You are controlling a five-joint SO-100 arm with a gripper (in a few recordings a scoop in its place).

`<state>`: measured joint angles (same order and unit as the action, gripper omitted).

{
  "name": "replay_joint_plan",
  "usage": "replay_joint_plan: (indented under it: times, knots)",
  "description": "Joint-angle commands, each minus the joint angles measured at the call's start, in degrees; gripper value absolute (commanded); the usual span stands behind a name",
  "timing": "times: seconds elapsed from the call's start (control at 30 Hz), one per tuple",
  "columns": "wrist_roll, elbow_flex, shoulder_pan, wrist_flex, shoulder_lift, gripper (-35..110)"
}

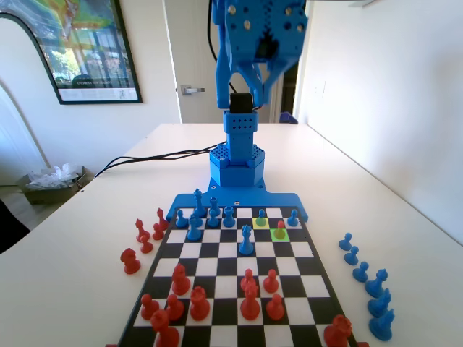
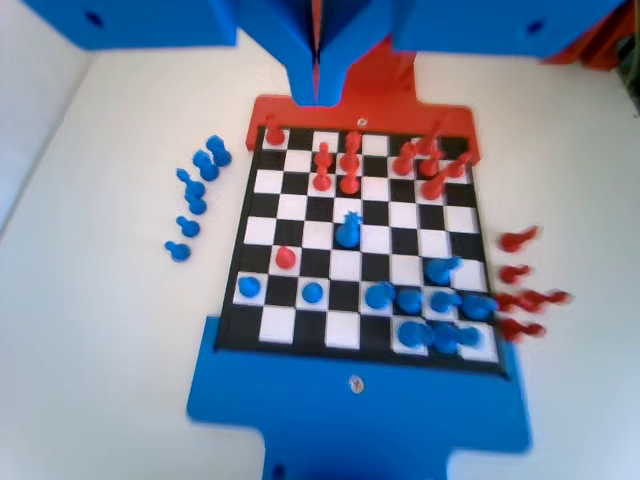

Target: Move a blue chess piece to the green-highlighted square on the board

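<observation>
Approach step: the gripper (image 2: 316, 75), jaws seemingly pressed together and empty, hovers high; the small blue plastic pawn (image 1: 261, 215) stands far below the fingers, needing descent and opening.

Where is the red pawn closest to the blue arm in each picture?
Fixed view: the red pawn stands on the green square, right of the picture's centre.
Wrist view: the red pawn is left of centre, just below the middle.
Shared landmark: the tall blue piece nearby.
</observation>
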<state>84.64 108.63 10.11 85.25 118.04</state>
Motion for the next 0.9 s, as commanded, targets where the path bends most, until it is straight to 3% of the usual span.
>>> replay_joint_plan:
  times: [0.0, 0.87]
  knots:
    - [-1.85, 1.58, 2.72, -3.16, -1.14, 3]
    - [-1.85, 16.96, 6.77, -34.45, -22.32, 8]
